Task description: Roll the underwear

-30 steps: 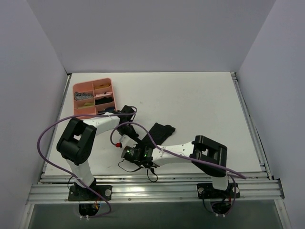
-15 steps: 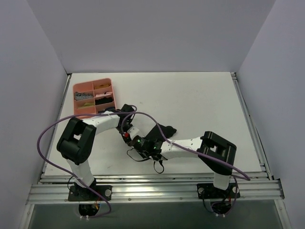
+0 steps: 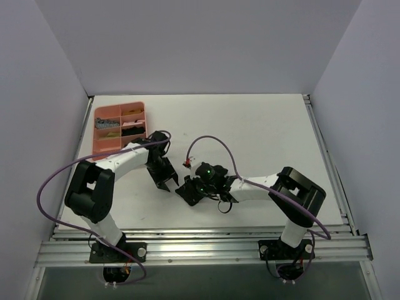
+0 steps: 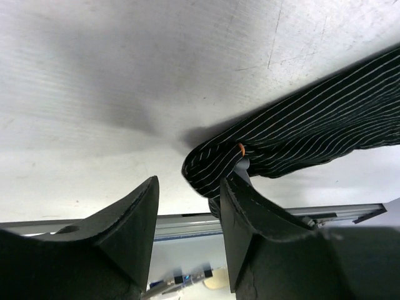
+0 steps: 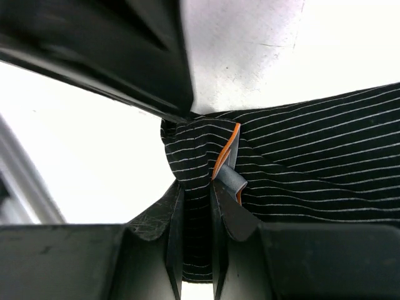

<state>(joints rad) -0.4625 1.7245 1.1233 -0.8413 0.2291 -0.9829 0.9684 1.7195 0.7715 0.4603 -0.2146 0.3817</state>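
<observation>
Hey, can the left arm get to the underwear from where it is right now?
Probably yes. The left gripper is open, and the underwear lies just beyond its fingertips with nothing between them. The right gripper pinches that same end, so room looks tight.
</observation>
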